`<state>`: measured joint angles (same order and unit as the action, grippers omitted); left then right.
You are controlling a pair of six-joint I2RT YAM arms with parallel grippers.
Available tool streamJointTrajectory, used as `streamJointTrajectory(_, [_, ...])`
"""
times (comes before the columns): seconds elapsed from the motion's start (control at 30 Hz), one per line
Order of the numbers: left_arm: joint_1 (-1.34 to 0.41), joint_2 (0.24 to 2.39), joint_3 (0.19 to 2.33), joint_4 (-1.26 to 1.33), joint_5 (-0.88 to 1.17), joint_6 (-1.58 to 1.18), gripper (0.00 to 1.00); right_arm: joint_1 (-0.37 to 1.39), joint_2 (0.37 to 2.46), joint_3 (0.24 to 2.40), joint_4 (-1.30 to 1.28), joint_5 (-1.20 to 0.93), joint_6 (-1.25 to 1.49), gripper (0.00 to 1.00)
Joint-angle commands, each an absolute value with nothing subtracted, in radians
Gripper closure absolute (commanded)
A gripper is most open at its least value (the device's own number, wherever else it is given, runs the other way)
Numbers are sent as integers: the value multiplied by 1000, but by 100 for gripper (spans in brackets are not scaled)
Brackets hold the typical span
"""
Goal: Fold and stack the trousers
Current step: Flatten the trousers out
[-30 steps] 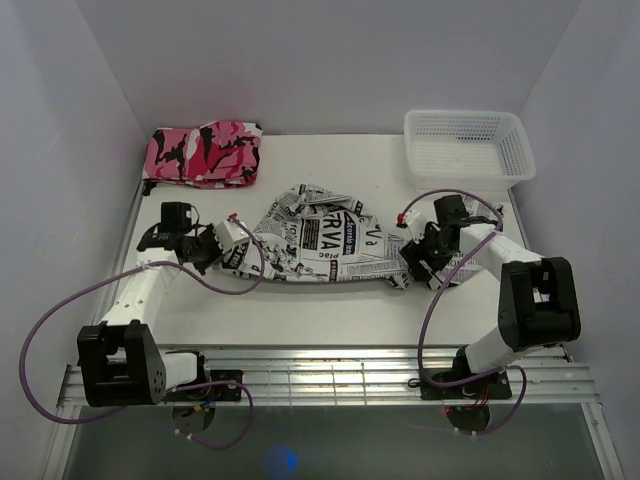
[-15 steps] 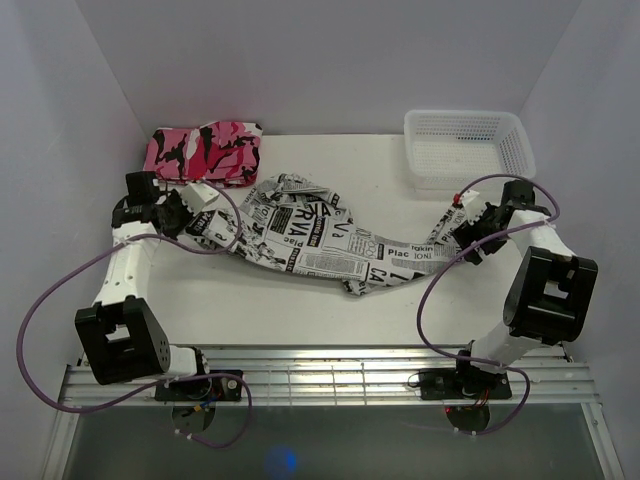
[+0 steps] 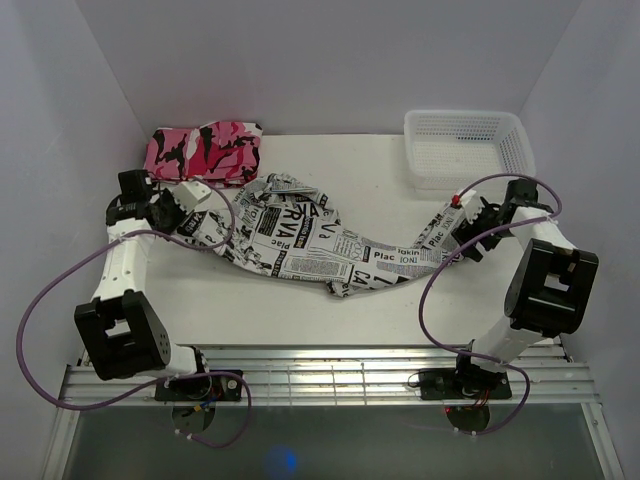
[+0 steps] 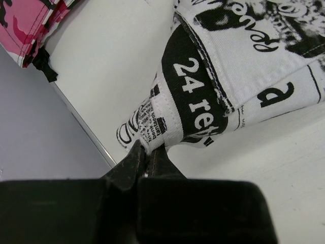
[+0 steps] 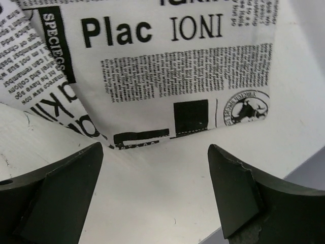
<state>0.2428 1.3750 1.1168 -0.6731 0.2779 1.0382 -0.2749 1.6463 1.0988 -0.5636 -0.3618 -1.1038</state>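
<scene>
The trousers (image 3: 320, 240), white with black newspaper print, lie stretched in a long band across the table from left to right. My left gripper (image 3: 200, 222) is at their left end, and in the left wrist view it (image 4: 148, 150) is shut on a white edge of the trousers (image 4: 213, 76). My right gripper (image 3: 455, 228) is at the right end. In the right wrist view it (image 5: 155, 150) stands open, with bare table between its fingers and the trouser-leg end (image 5: 167, 61) lying just beyond the tips, untouched.
A folded pink, black and white camouflage garment (image 3: 205, 152) lies at the back left, close behind my left gripper. A white mesh basket (image 3: 467, 148) stands at the back right. The table's left edge (image 4: 86, 132) and right edge (image 5: 304, 170) run close to the grippers.
Both arms swung outward, and the left pulled the trousers to the left. The right gripper stayed open. The left stays shut on its end.
</scene>
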Motion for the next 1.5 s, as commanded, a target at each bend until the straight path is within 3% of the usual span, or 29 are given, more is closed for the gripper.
streamJointTrajectory(0.0, [253, 1405, 1195, -672, 311, 991, 100, -276, 1646, 1059, -603, -442, -1307, 11])
streamJointTrajectory(0.2, [261, 1468, 1255, -693, 334, 933, 100, -275, 1672, 1023, -640, -425, -1457, 14])
streamJointTrajectory(0.27, [262, 1476, 1261, -693, 341, 925, 100, -270, 1703, 1020, -641, -431, -1463, 19])
streamJointTrajectory(0.33, [261, 1479, 1258, -678, 345, 904, 100, -252, 1742, 1020, -591, -414, -1439, 33])
streamJointTrajectory(0.37, [262, 1480, 1253, -672, 347, 893, 100, -250, 1753, 1025, -578, -410, -1416, 52])
streamJointTrajectory(0.43, [261, 1476, 1250, -640, 348, 861, 100, -250, 1767, 1076, -600, -413, -1396, 72])
streamJointTrajectory(0.47, [261, 1471, 1246, -623, 344, 847, 100, -252, 1763, 1101, -620, -422, -1381, 89])
streamJointTrajectory(0.5, [262, 1462, 1243, -588, 342, 835, 100, -267, 1750, 1127, -641, -432, -1359, 92])
streamJointTrajectory(0.67, [262, 1434, 1239, -424, 319, 715, 100, -340, 1668, 1444, -916, -511, -1367, 92])
streamJointTrajectory(0.9, [261, 1388, 1253, -167, 256, 624, 100, -385, 1703, 1817, -1310, -448, -1463, 92])
streamJointTrajectory(1.13, [268, 1134, 1026, -167, 414, 845, 100, -373, 1589, 1423, -1310, -269, -1600, 92])
streamJointTrajectory(1.33, [278, 931, 778, -248, 411, 986, 100, -275, 1667, 1154, -1296, -293, -1548, 92])
streamJointTrajectory(1.4, [290, 893, 736, -274, 394, 1002, 100, -218, 1684, 1115, -1282, -293, -1517, 84])
streamJointTrajectory(1.43, [296, 884, 718, -290, 396, 1031, 100, -200, 1681, 1100, -1261, -290, -1510, 64])
streamJointTrajectory(1.47, [307, 873, 684, -310, 397, 1041, 100, -172, 1677, 1097, -1246, -294, -1500, 56])
